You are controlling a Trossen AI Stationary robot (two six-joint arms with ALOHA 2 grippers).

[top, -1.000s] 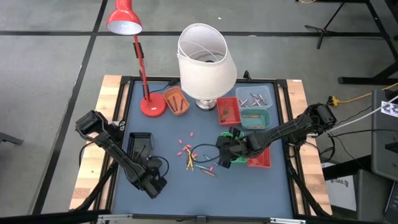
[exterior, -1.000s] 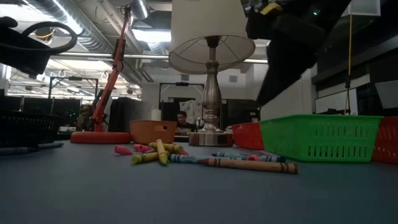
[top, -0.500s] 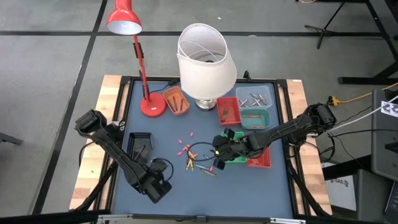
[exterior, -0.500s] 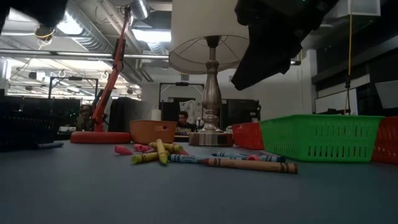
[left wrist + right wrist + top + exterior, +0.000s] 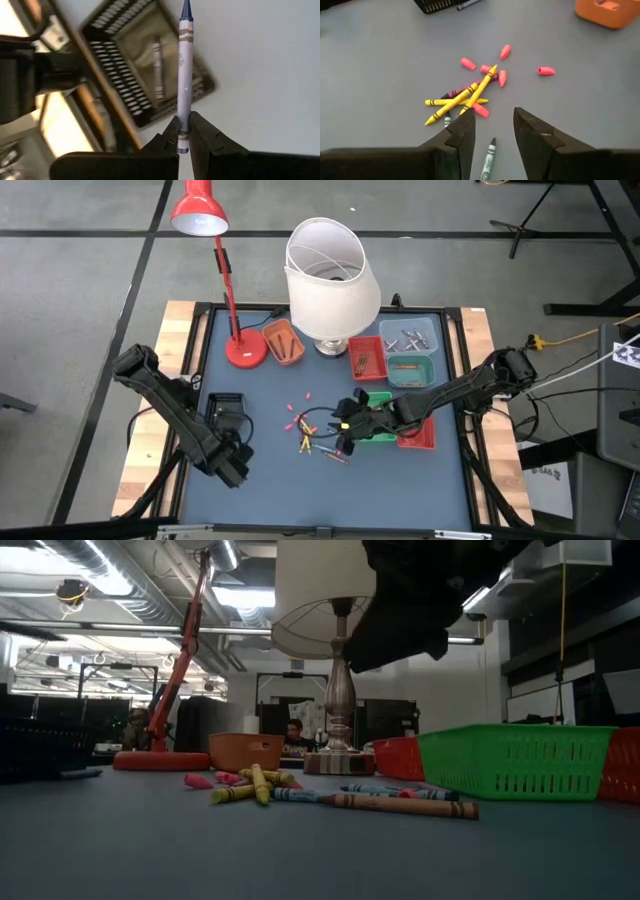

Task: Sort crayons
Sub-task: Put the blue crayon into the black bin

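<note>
**Left arm carries blue crayon toward black tray; right arm advances over the loose pile**

Landmark: the black tray, at the table's left side.

Left gripper: jaws pinched tight on 1 blue crayon, held by its blunt end, tip pointing away. Over the past second this arm has drawn back from a spot farther out in front of the tray to a position just beside the tray's near corner. In the left wrist view the tray sits directly beyond the crayon and already holds at least 1 crayon. Judgement: the blue crayon is being brought to its bin; release not yet made.

Right gripper: jaws part open, holding nothing. It has travelled from the green basket toward the tray side, and now hovers over the loose crayons, which lie well to the right of the tray. 3 yellow crayons and several pink stubs show just ahead of its fingers.

Judgement: 1 crayon is nearly sorted; the pile remains unsorted, and the right arm appears set for the next pick.
</note>
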